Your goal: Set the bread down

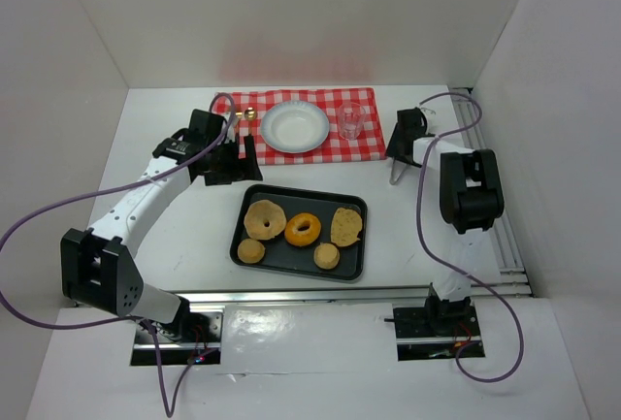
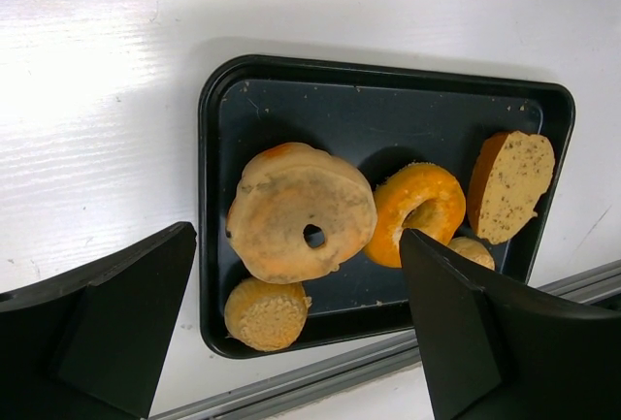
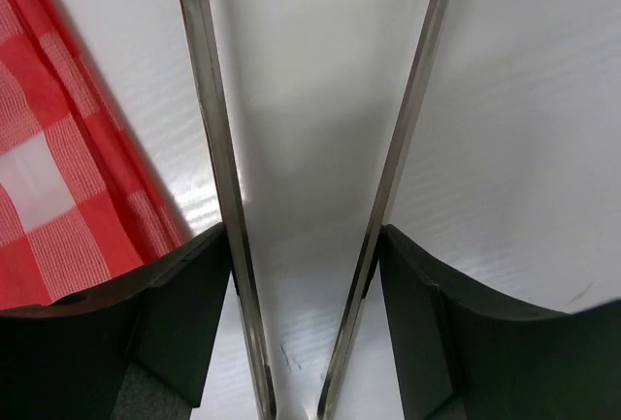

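While your left fingers [image 2: 116, 313] hung spread wide and empty over the tabletop [image 1: 194, 245], just off the upper left corner of the dark tray [image 1: 291, 257], your right fingers [image 3: 184, 323] were pressed against the outer sides of the two arms of the metal tongs [image 3: 209, 148]. The arms themselves stood apart with nothing between them. That pair sat at the right of the top view, just beside the right edge of the red checked cloth [image 1: 374, 148]. In the tray, the bread could have been either of two small round buns alike. The lower-left bun [image 1: 251, 250] lay in the tray's lower left corner, touching the tan bagel [image 1: 264, 218]. The lower-middle bun [image 1: 327, 256] lay along the bottom edge, below the oval slice [image 1: 346, 226] and just beside the orange ring [image 1: 303, 229]. On the cloth at the top, well apart from both buns, stood a white plate [image 1: 295, 126].
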`<state>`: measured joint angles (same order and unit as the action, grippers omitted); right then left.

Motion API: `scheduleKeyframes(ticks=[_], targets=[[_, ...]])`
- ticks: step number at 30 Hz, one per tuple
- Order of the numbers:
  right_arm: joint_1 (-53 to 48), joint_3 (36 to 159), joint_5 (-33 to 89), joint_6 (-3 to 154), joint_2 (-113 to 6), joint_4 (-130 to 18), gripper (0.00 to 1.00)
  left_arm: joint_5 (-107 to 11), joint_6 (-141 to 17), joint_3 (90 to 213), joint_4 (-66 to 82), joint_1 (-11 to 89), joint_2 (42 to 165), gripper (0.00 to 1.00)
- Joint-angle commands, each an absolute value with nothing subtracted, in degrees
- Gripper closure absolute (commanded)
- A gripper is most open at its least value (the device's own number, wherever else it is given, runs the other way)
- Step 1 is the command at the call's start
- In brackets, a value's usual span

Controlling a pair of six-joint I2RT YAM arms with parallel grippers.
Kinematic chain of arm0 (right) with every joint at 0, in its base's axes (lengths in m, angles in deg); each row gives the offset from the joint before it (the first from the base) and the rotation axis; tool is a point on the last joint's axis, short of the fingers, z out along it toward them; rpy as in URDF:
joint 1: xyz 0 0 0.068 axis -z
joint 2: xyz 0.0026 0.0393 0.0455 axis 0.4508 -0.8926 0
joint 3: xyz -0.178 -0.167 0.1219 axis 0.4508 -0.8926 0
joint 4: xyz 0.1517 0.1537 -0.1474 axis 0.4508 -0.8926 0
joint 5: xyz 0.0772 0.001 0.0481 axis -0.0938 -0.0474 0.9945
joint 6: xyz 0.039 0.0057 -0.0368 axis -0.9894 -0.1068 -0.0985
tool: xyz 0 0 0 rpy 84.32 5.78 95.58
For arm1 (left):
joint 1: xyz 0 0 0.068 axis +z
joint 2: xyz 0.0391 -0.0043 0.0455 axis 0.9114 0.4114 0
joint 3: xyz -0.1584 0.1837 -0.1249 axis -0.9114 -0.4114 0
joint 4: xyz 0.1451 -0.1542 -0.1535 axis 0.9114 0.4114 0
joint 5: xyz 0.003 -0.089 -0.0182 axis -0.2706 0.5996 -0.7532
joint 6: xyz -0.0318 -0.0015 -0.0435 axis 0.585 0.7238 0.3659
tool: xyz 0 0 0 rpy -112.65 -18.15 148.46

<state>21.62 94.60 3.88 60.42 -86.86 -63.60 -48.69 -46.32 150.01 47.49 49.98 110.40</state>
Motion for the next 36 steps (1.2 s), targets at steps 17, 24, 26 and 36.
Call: scheduleKeyframes(ticks=[17,24,26,36], targets=[[19.67,84.61,2.23,61.24,-55.05,-69.26,0.74,-49.70,-46.43,150.13,47.63,49.97,107.78,0.00],[11.18,82.14,22.88,64.67,-38.69,-83.85,0.72,-53.82,-45.56,149.60,48.16,49.97,105.49,0.00],[7.56,80.40,24.04,62.31,-35.19,-87.97,0.70,-54.35,-44.41,149.60,48.16,51.37,105.49,0.00],[-15.73,85.56,31.69,58.87,-35.42,-101.26,0.61,-58.22,-40.63,152.06,52.73,55.33,101.99,0.00]])
